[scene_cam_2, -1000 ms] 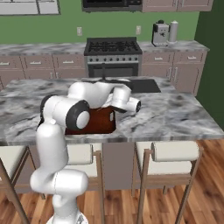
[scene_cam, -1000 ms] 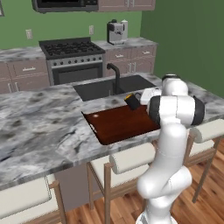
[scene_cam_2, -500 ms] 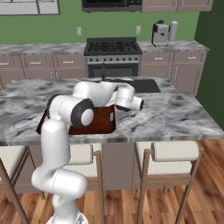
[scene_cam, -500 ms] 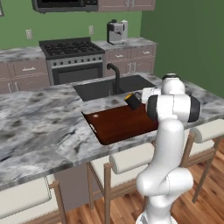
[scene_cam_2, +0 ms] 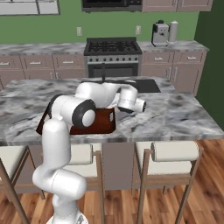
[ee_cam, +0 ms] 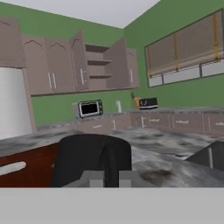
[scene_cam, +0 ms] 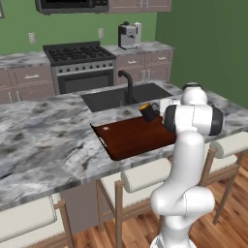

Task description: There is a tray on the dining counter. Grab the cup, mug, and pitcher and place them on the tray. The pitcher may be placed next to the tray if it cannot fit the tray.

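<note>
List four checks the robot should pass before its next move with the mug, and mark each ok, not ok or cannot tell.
1. Pincer shut on the mug: ok; its handle sits between the tips in the hand view.
2. Mug over the tray: cannot tell; it is tilted at the far right corner.
3. Tray has free room: ok; its bare brown floor shows.
4. Cup and pitcher located: cannot tell.

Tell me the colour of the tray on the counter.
Dark reddish-brown tray, clearest in the left base view.
</note>
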Motion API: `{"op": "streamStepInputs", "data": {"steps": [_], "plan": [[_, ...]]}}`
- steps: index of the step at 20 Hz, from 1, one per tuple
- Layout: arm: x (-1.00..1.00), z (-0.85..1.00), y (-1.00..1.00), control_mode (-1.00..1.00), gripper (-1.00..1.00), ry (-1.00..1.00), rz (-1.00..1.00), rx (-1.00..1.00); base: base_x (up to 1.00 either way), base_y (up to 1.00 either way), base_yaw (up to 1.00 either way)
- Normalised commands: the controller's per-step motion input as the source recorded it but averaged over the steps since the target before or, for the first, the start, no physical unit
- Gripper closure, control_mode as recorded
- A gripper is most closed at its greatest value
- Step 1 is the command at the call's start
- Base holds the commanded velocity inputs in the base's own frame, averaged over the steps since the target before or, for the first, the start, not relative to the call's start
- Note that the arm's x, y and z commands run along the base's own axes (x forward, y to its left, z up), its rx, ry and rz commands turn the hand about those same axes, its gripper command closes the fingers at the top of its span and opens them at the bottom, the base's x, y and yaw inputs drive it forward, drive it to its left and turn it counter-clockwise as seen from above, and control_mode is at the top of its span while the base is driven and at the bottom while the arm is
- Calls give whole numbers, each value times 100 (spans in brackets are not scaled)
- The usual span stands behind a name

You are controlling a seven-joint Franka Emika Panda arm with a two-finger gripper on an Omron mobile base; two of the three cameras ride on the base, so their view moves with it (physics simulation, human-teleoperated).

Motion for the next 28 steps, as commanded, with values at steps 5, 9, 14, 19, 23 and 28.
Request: {"op": "streamStepInputs", "data": {"steps": [5,9,14,19,23,28], "plan": [[-33,-48,0,-100,100,0,1,-5,0,0,0],[-14,-21,0,-100,100,0,0,-4,0,0,0],[0,0,0,-100,100,0,0,0,0,0,0],[0,0,0,-100,100,0,0,0,0,0,0],[0,0,0,-100,100,0,0,0,0,0,0],[0,0,0,-100,100,0,0,0,0,0,0]]}}
